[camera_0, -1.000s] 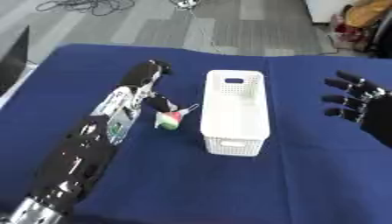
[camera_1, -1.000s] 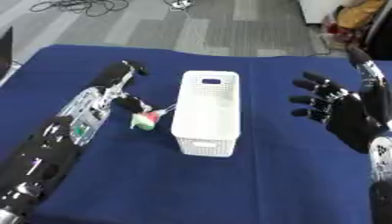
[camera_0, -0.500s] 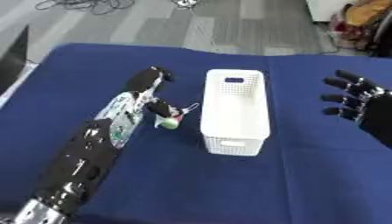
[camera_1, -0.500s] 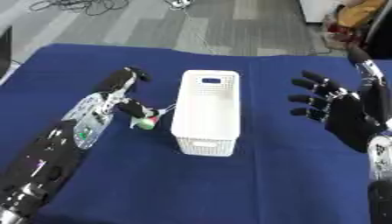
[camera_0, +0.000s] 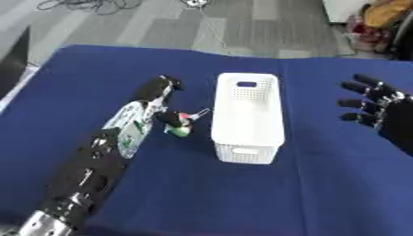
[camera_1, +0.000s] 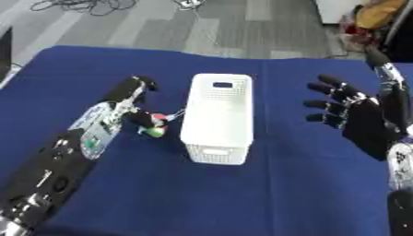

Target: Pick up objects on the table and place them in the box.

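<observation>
A white slotted box (camera_0: 247,116) stands lengthwise in the middle of the blue table (camera_0: 202,184). Just left of it lies a small red, green and white object (camera_0: 182,126) with a thin white stalk pointing toward the box. My left hand (camera_0: 165,114) reaches in from the lower left, its thumb over that object, its other dark fingers reaching out beyond it. Whether the object is off the cloth I cannot tell. My right hand (camera_1: 348,113) hovers open to the right of the box, fingers spread, holding nothing.
Grey floor with tangled cables (camera_0: 85,4) lies beyond the table's far edge. A dark object (camera_0: 16,50) shows at the left edge. Yellow and red things (camera_0: 379,16) sit at the upper right. Bare blue cloth spreads in front of the box.
My left arm has lowered and its thumb has come down over the small object beside the box. The right hand has stayed in place.
</observation>
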Controlling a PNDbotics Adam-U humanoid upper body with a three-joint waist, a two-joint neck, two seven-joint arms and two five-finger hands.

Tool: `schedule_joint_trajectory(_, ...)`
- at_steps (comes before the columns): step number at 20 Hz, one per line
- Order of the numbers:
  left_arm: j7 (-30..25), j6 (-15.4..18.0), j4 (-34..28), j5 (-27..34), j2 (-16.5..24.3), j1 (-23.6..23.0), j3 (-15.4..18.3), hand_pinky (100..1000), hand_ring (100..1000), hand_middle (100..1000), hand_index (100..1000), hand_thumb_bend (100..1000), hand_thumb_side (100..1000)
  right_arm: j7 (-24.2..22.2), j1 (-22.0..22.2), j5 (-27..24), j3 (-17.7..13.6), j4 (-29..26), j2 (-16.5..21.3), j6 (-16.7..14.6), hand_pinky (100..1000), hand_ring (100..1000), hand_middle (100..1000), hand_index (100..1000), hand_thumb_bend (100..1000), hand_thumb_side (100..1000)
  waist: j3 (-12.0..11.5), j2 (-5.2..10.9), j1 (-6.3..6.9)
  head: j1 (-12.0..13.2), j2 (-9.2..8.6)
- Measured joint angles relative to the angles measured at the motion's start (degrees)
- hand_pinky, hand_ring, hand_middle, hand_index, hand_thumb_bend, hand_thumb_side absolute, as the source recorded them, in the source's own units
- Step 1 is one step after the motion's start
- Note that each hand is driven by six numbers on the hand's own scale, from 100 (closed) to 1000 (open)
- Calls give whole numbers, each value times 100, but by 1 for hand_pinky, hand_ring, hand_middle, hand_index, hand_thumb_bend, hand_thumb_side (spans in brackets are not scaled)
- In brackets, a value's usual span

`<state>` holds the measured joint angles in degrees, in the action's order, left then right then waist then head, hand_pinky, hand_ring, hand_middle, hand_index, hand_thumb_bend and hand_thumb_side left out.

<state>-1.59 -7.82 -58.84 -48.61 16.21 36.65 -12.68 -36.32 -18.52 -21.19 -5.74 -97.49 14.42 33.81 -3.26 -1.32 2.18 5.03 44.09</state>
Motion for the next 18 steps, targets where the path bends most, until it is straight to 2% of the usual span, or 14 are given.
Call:
schedule_joint_trajectory(9, -29, -20, 237, -14, -66, 60, 0, 521, 520, 615, 746, 606, 209, 0, -24, 16, 1, 0, -7, 0, 730, 810, 943, 1000, 575, 1000, 31, -19, -1, 0, 0)
schedule_joint_trajectory(18, -291, -46, 413, -151, -68, 175, -15, 520, 506, 596, 742, 617, 218, 2, -31, 17, 4, -1, -50, 2, 731, 811, 943, 1000, 574, 1000, 48, -19, 3, 0, 0)
